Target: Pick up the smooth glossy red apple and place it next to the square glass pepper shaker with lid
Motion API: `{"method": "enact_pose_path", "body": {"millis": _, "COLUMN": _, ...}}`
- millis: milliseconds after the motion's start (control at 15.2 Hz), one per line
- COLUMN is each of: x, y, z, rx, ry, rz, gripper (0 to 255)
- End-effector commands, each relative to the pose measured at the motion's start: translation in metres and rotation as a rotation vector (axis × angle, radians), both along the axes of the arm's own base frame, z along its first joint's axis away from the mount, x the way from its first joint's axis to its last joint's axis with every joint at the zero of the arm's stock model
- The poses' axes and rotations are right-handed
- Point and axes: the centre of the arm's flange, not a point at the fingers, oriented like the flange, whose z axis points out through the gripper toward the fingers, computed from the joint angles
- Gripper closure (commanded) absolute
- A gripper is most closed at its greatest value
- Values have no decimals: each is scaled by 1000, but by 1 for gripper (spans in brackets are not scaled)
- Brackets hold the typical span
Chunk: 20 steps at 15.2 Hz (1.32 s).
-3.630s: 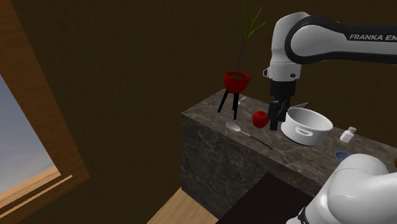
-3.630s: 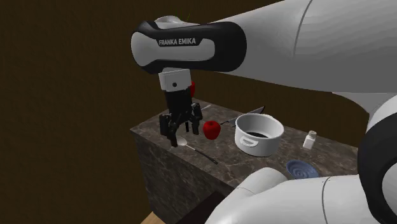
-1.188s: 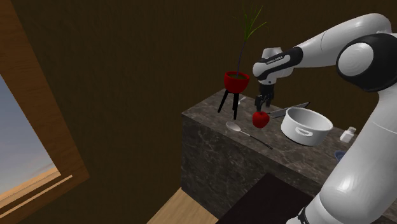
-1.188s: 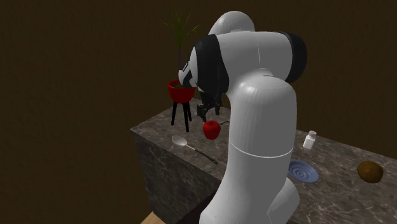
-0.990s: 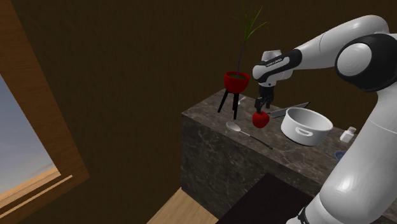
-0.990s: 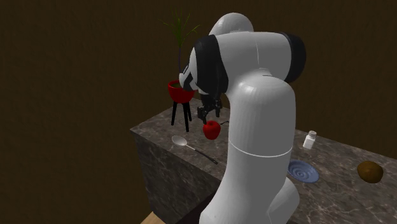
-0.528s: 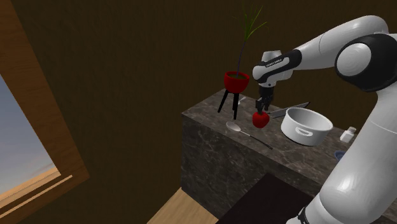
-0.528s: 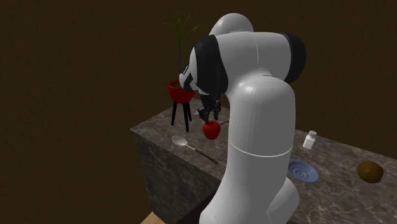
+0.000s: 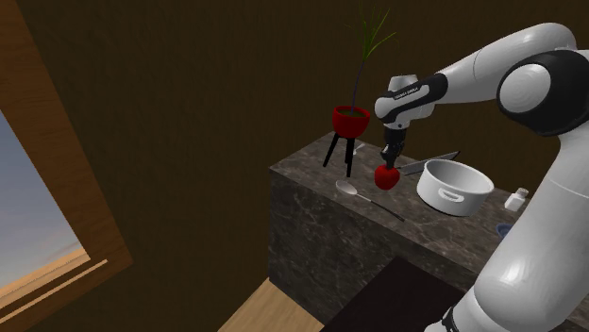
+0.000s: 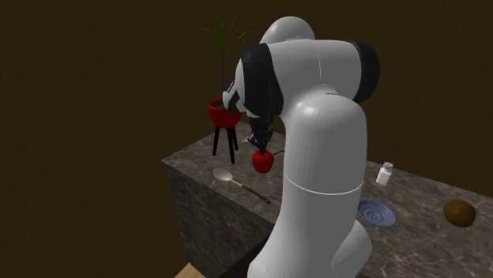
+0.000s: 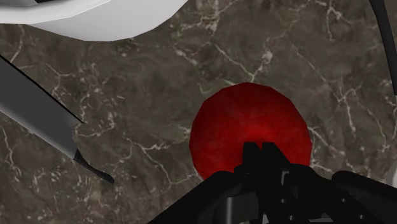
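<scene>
Sitting on dark veined-marble counter: glossy red round apple, around the middle of the top's depth in shoulder view. Looks to rest on the stone.

Black two-finger gripper directly above apple, pointing down, tips at the fruit's crown. Wrist view: fingertips drawn together over apple's upper face. Closed, tip to tip, not round the fruit's sides. Whether anything is pinched btwn them: can't tell.

Grey-bladed knife lies tilted, blade end raised, just behind apple, apart from it. White round pot w/ side handle near, toward shoulder view's right. Silver spoon near, on the front side, bowl end toward shoulder view's left.

Red planter on black tripod legs, thin green leaves, stands at counter's corner, beyond apple to shoulder view's left.

Small whitish square shaker w/ cap well apart from apple, past the pot. Blue ridged plate in front of shaker; brown round thing further to second exterior view's right.
</scene>
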Motion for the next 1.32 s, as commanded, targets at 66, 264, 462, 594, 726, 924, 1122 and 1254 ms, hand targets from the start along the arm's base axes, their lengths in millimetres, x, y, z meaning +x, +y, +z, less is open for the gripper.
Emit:
{"method": "enact_pose_path", "body": {"millis": 66, "x": 0, "y": 0, "z": 5, "rx": 0, "ry": 0, "rz": 0, "gripper": 255}}
{"method": "enact_pose_path", "body": {"millis": 264, "x": 0, "y": 0, "z": 21, "rx": 0, "ry": 0, "rz": 0, "gripper": 255}}
{"method": "enact_pose_path", "body": {"millis": 462, "x": 0, "y": 0, "z": 37, "rx": 0, "ry": 0, "rz": 0, "gripper": 255}}
{"method": "enact_pose_path", "body": {"millis": 594, "x": 0, "y": 0, "z": 47, "rx": 0, "ry": 0, "rz": 0, "gripper": 255}}
{"method": "enact_pose_path", "body": {"millis": 726, "x": 0, "y": 0, "z": 58, "rx": 0, "ry": 0, "rz": 0, "gripper": 255}}
{"method": "enact_pose_path", "body": {"millis": 924, "x": 0, "y": 0, "z": 74, "rx": 0, "ry": 0, "rz": 0, "gripper": 255}}
{"method": "enact_pose_path", "body": {"millis": 1122, "x": 0, "y": 0, "z": 90, "rx": 0, "ry": 0, "rz": 0, "gripper": 255}}
{"method": "enact_pose_path", "body": {"millis": 1254, "x": 0, "y": 0, "z": 100, "rx": 0, "ry": 0, "rz": 0, "gripper": 255}}
